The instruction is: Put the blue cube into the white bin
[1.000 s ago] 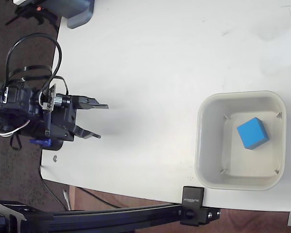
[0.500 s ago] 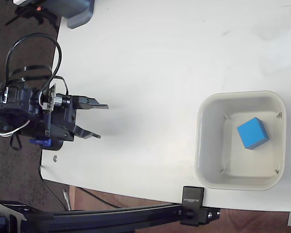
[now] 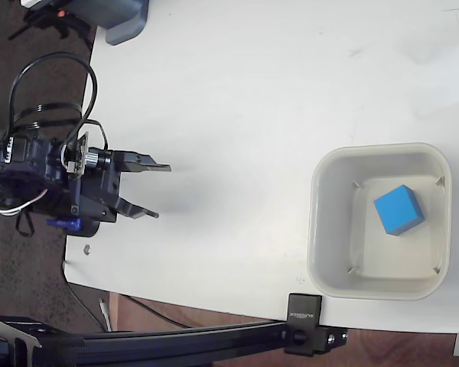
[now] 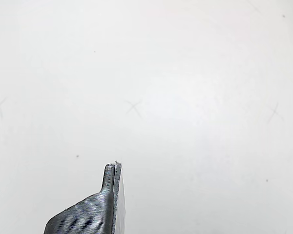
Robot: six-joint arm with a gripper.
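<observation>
- Hovering at the table's (image 3: pixel 237 92) left edge in the fixed view, the gripper (image 3: pixel 157 191) has its jaws spread apart, nothing between them, tips pointing right.
- Moving right, there's only bare white tabletop between the gripper and the goal; the wrist view shows the same blank surface past one finger (image 4: pixel 111 195).
- Far right, well apart from the gripper, sits the bin (image 3: pixel 325 229) near the table's lower edge.
- The cube (image 3: pixel 398 209) lies inside it, on the floor, toward the upper right corner, slightly turned against the walls.
- My call: cube's home, job looks done, no reach to the right needed.
</observation>
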